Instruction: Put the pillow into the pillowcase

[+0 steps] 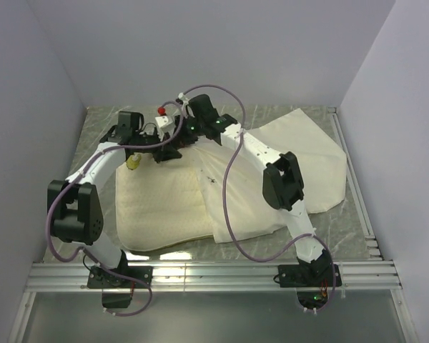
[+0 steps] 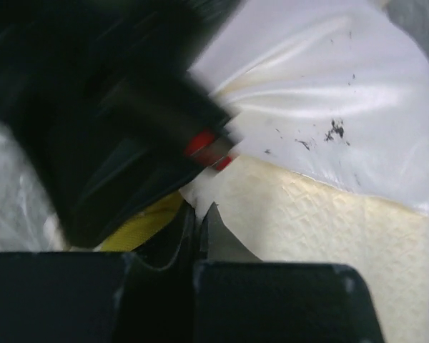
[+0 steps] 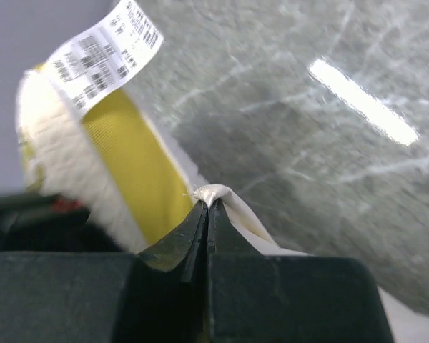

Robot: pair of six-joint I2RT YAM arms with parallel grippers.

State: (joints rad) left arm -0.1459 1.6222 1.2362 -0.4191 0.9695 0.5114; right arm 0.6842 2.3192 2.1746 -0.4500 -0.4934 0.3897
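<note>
The green marbled table carries the pillow and pillowcase.

The only print in view stands on a white tag that sticks out, tilted, from the corner of the pillow, next to its yellow-green band, as the right wrist view shows. The tag carries several rows of small dark print and denser blocks like a barcode, but all of it is too blurred to make out a single word or number. The dark specks on the pillowcase in the left wrist view are smudges and form no letters or signs.
</note>
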